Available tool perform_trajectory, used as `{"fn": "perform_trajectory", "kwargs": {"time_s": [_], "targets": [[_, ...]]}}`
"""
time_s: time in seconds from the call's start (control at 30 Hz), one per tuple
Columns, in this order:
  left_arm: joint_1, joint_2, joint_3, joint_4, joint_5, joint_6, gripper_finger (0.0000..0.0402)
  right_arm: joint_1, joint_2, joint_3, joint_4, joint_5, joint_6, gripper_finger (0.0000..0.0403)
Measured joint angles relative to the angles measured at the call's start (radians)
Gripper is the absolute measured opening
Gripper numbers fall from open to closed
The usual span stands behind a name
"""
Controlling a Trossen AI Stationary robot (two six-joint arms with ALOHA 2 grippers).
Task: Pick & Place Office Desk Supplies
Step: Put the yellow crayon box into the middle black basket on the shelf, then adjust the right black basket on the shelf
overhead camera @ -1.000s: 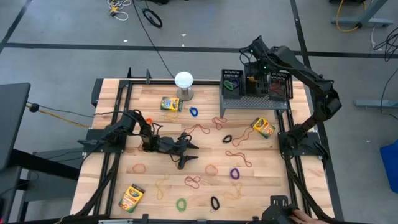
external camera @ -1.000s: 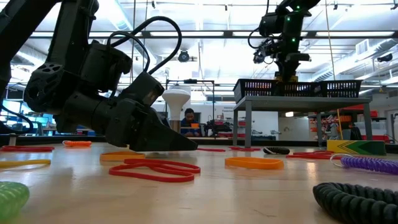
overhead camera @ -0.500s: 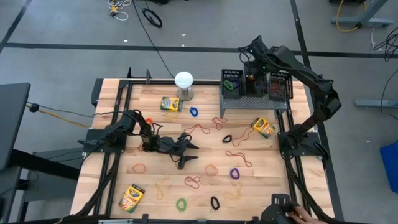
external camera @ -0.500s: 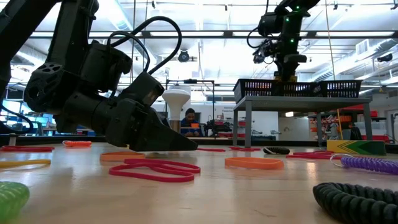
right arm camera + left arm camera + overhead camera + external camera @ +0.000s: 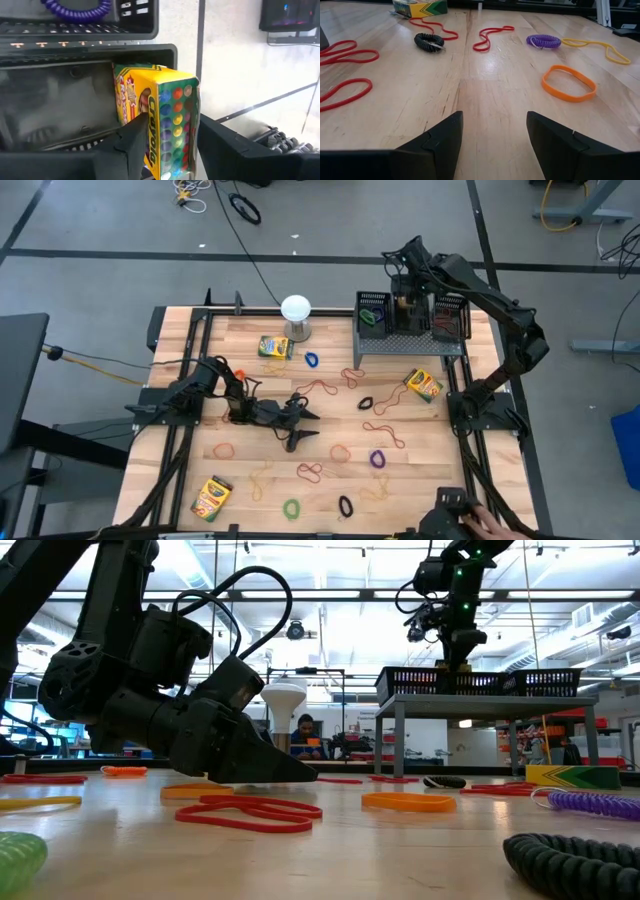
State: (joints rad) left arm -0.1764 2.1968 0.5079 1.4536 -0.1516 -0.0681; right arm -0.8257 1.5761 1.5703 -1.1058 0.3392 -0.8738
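Note:
My right gripper (image 5: 404, 298) hangs over the middle of three black mesh bins (image 5: 60, 100) on the grey riser (image 5: 410, 348) at the table's far right. A yellow-and-green crayon box (image 5: 165, 115) stands between its parted fingers, its far end down inside the bin. My left gripper (image 5: 495, 135) lies low over the table's middle left, open, with nothing between its fingers. More crayon boxes (image 5: 275, 346) (image 5: 423, 384) (image 5: 211, 497) and several rubber-band loops (image 5: 378, 430) lie flat on the wood. My right gripper has the crayon box's near end (image 5: 172, 150) between its two fingers, which slant down from above along the box's broad sides. Whether the fingers touch the box, I cannot tell. The box is tilted, with its far end inside the middle bin.
A white globe (image 5: 295, 310) on a short stand is at the table's far middle. A purple coil (image 5: 75, 7) lies in the neighbouring bin. Orange (image 5: 569, 82), red and black bands lie ahead of the left gripper. A person's hand (image 5: 482, 525) shows at the near right edge.
My right gripper has stayed over the bins and tipped a little at the wrist. The left arm and the things on the table have kept still.

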Motion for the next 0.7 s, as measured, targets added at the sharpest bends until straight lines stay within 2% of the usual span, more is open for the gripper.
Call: {"fn": "perform_trajectory", "kwargs": {"time_s": [0.4, 0.57, 0.7], "targets": [[0.0, 0.0, 0.0, 0.0, 0.0, 0.0, 0.0226, 0.034, -0.013, 0.0, 0.032, 0.05, 0.012, 0.0169], [0.0, 0.0, 0.0, 0.0, 0.0, 0.0, 0.0226, 0.062, -0.05, 0.0, 0.036, 0.059, 0.039, 0.0169], [0.0, 0.0, 0.0, 0.0, 0.0, 0.0, 0.0226, 0.1, -0.113, 0.0, -0.02, 0.121, 0.118, 0.0167]]}}
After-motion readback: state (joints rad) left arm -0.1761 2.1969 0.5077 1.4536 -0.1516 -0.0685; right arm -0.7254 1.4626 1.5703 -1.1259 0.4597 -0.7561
